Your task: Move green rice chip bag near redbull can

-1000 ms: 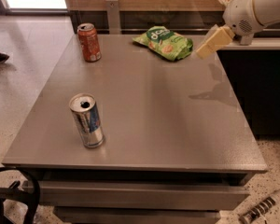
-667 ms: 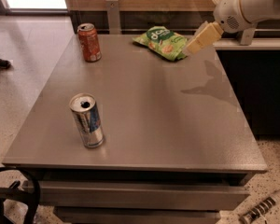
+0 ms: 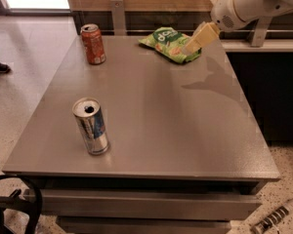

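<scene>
The green rice chip bag lies flat at the far edge of the grey table, right of centre. The redbull can, silver and blue with an opened top, stands upright near the table's front left. My gripper comes in from the upper right on a white arm, its pale tip right over the bag's right end. I cannot tell whether it touches the bag.
A red-orange soda can stands upright at the far left corner of the table. A wooden wall with metal rails runs behind the table. A dark counter stands to the right. The floor lies to the left.
My gripper has moved left and a little down, from beside the bag's right side to its right end. The bag and both cans have not moved.
</scene>
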